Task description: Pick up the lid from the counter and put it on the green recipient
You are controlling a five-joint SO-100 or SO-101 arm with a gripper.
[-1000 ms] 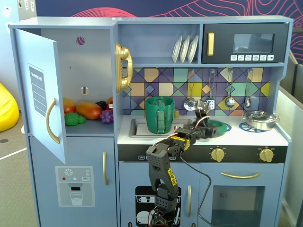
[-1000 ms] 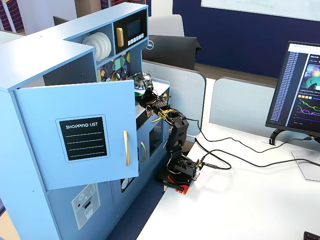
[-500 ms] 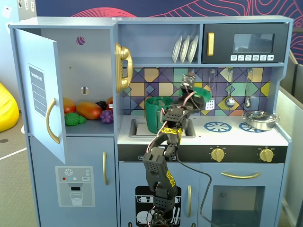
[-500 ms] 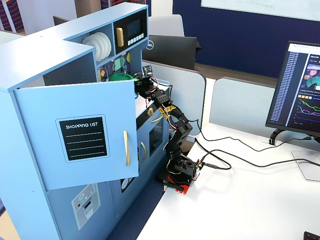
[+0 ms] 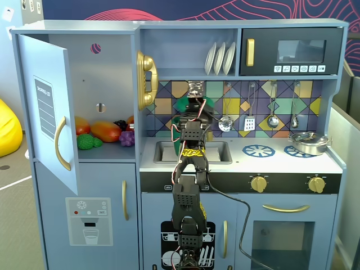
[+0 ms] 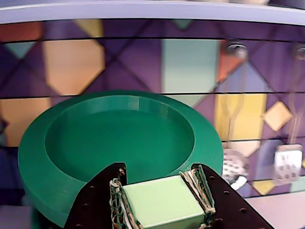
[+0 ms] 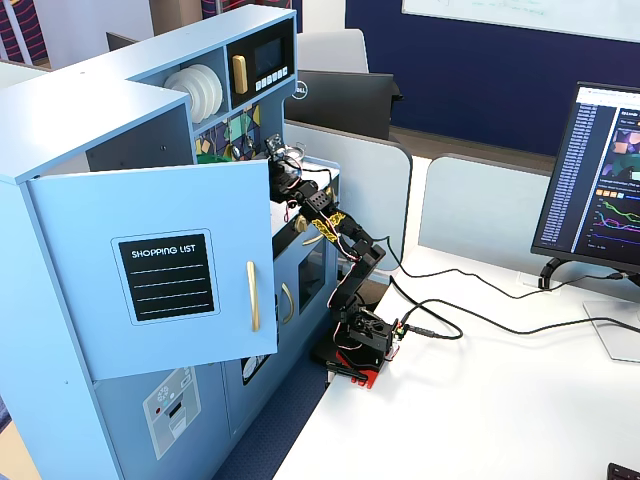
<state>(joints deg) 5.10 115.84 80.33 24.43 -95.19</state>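
My gripper (image 6: 158,180) is shut on the pale green square knob (image 6: 162,200) of the lid (image 6: 95,143), a dark green round disc with a raised rim. In a fixed view the gripper (image 5: 194,102) holds the lid (image 5: 181,105) tilted up in the air in front of the tiled back wall, above the sink (image 5: 164,151). The arm also shows in the other fixed view (image 7: 300,200), reaching into the toy kitchen. The green recipient shows partly at the sink, below the lid; the arm hides part of it.
A silver pot (image 5: 308,142) sits on the right burner, beside a blue burner ring (image 5: 259,151). Utensils (image 5: 250,121) hang on the back wall. The fridge door (image 5: 48,112) stands open at left, with toy food (image 5: 104,132) inside.
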